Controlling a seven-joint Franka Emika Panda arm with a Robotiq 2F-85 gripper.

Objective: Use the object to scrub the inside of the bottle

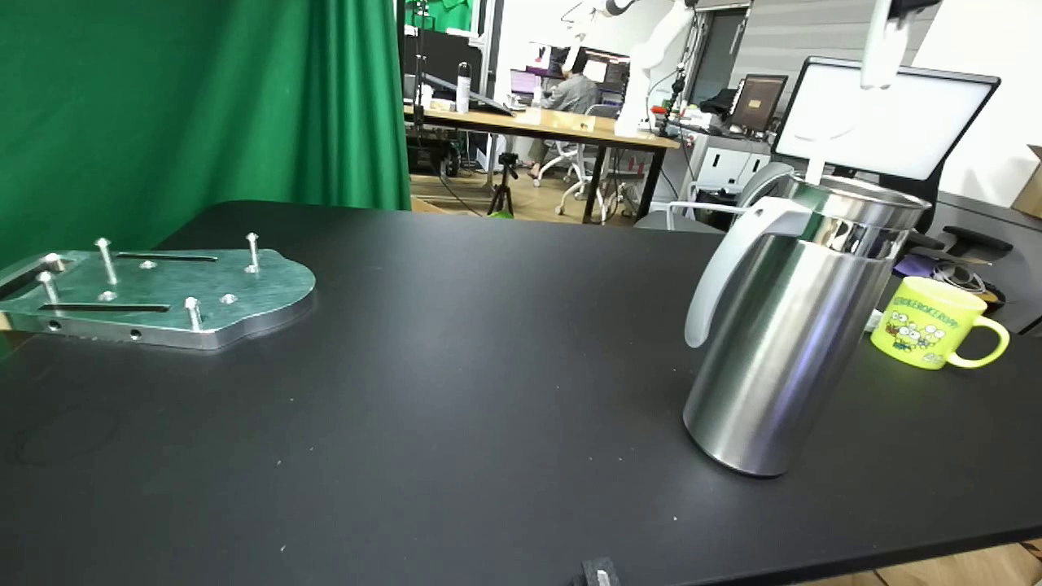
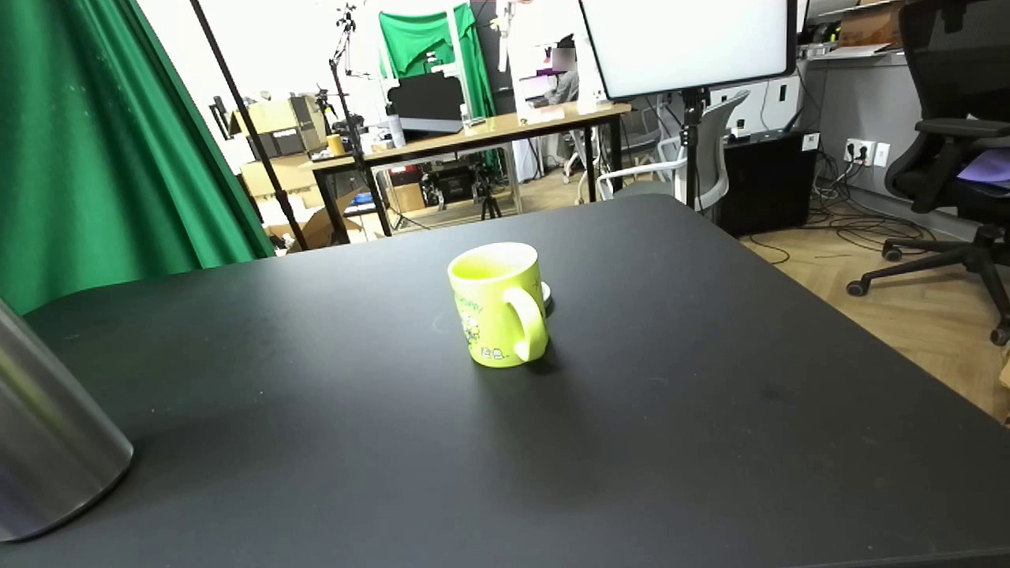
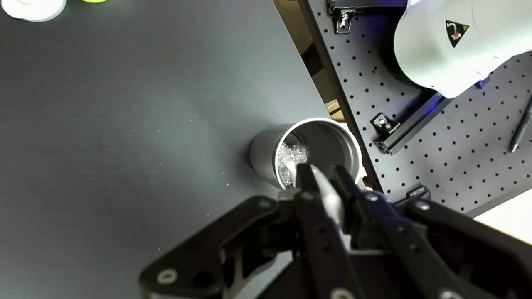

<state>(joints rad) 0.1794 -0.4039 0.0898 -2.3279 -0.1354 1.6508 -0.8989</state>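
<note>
The bottle is a tall brushed-steel flask with a pale curved side handle, standing on the black table. Its lower part shows at the left edge of an exterior view, and its open mouth faces up in the wrist view. My gripper is over the bottle's mouth, shut on a white-handled brush. The brush's handle slants down into the mouth in an exterior view. Its glittery bristle head is inside the bottle against the wall. The bottle's bottom inside is partly hidden by gripper and brush.
A yellow-green mug stands beyond the bottle, also in an exterior view. A white disc lies beside it. A metal plate with upright bolts is at the table's far side. The perforated robot mount borders the table edge beside the bottle.
</note>
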